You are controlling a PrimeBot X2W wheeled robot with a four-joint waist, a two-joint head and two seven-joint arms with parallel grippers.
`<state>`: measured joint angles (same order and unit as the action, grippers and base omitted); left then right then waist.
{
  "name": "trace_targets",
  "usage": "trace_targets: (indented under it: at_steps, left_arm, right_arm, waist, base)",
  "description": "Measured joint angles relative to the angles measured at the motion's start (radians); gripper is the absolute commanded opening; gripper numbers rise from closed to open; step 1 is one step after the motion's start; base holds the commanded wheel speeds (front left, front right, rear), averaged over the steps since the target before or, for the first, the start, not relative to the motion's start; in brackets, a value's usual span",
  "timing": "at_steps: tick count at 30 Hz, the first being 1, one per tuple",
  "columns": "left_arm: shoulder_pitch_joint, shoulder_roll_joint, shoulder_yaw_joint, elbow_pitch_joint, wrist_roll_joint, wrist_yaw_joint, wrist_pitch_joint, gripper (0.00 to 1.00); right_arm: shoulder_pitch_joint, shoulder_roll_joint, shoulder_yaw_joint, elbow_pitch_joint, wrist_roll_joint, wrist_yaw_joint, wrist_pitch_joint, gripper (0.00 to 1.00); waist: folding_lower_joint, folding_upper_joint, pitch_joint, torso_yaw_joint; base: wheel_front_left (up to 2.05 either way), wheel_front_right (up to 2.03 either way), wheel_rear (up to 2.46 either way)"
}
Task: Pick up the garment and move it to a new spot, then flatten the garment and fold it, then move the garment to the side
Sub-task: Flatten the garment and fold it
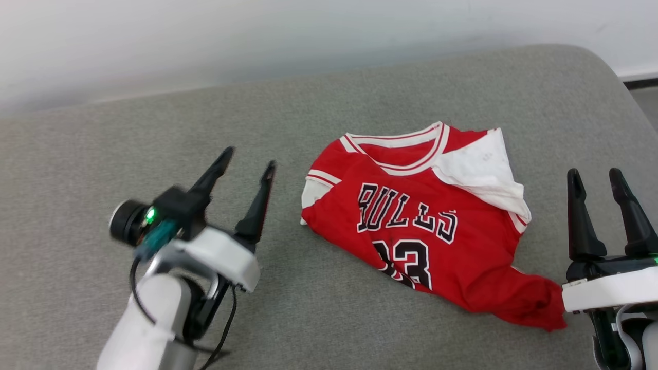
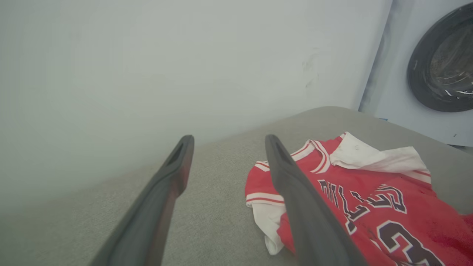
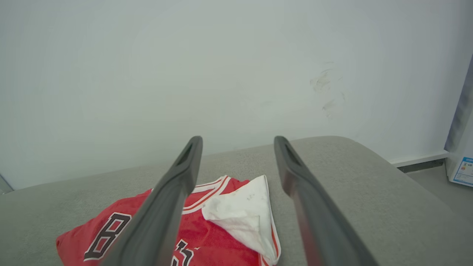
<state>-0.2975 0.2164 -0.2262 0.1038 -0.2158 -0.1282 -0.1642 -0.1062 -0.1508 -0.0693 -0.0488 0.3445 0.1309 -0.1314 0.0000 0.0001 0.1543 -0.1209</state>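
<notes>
L gripper (image 1: 250, 157) & R gripper (image 1: 594, 171) both wide open, empty, garment (image 1: 411, 221) btwn them

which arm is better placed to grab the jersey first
Right, probably: the right end effector is open beside the garment at its hem corner; the left end effector, also open, sits farther from its sleeve.

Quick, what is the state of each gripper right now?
The left gripper is open and holds nothing.
The right gripper is open and holds nothing.
</notes>
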Motion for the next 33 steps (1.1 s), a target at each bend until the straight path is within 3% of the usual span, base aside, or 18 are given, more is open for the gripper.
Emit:
trace_targets:
  at_steps: [4, 5, 6, 11, 18, 27, 28, 29, 33]
  left_arm:
    - [-0.151, 0.088, -0.139, 0.013, -0.146, -0.001, 0.236, 1.00]
    - [-0.267, 0.152, -0.236, 0.040, -0.284, -0.001, 0.474, 1.00]
    - [-0.300, 0.172, -0.271, 0.046, -0.328, -0.001, 0.556, 1.00]
    - [-0.448, 0.231, -0.351, 0.097, -0.466, -0.001, 0.837, 1.00]
    - [-0.539, 0.226, -0.407, 0.207, -0.536, -0.001, 1.002, 1.00]
    - [-0.557, 0.207, -0.456, 0.325, -0.509, 0.008, 1.026, 0.99]
    - [-0.560, 0.208, -0.463, 0.328, -0.510, 0.006, 1.031, 0.13]
    - [-0.561, 0.209, -0.467, 0.329, -0.514, 0.005, 1.033, 0.00]
    - [-0.551, 0.221, -0.463, 0.341, -0.529, 0.003, 0.988, 0.00]
  right_arm:
    - [-0.007, 0.003, -0.002, -0.012, -0.002, 0.000, -0.003, 1.00]
    - [-0.016, 0.008, 0.001, -0.015, -0.002, 0.000, -0.009, 1.00]
    - [-0.018, 0.009, 0.002, -0.014, -0.003, 0.000, -0.011, 1.00]
    - [-0.030, 0.023, 0.020, 0.006, -0.016, 0.000, -0.028, 1.00]
    - [-0.048, 0.037, 0.058, 0.043, -0.019, 0.000, -0.055, 1.00]
    - [-0.063, 0.046, 0.087, 0.084, -0.021, 0.000, -0.080, 1.00]
    - [-0.064, 0.047, 0.089, 0.086, -0.023, 0.000, -0.081, 1.00]
    - [-0.065, 0.047, 0.090, 0.089, -0.026, 0.000, -0.083, 1.00]
    - [-0.073, 0.047, 0.090, 0.097, -0.030, 0.000, -0.085, 1.00]
  waist:
    - [0.0000, 0.0000, 0.032, -0.025]
    - [0.0000, 0.0000, 0.059, -0.043]
    - [0.0000, 0.0000, 0.069, -0.050]
    - [0.0001, 0.0000, 0.116, -0.083]
    - [0.0001, 0.0000, 0.172, -0.130]
    - [0.0001, 0.0000, 0.215, -0.163]
    - [0.0001, 0.0000, 0.217, -0.163]
    - [0.0001, 0.0000, 0.218, -0.162]
    - [0.0001, 0.0000, 0.214, -0.152]
  base:
    - [0.00, 0.00, 0.00]
    - [0.00, 0.00, 0.00]
    - [0.00, 0.00, 0.00]
    - [0.00, 0.00, 0.00]
    - [0.00, 0.00, 0.00]
    - [0.00, 0.00, 0.00]
    - [0.00, 0.00, 0.00]
    - [0.00, 0.00, 0.00]
    - [0.00, 0.00, 0.00]
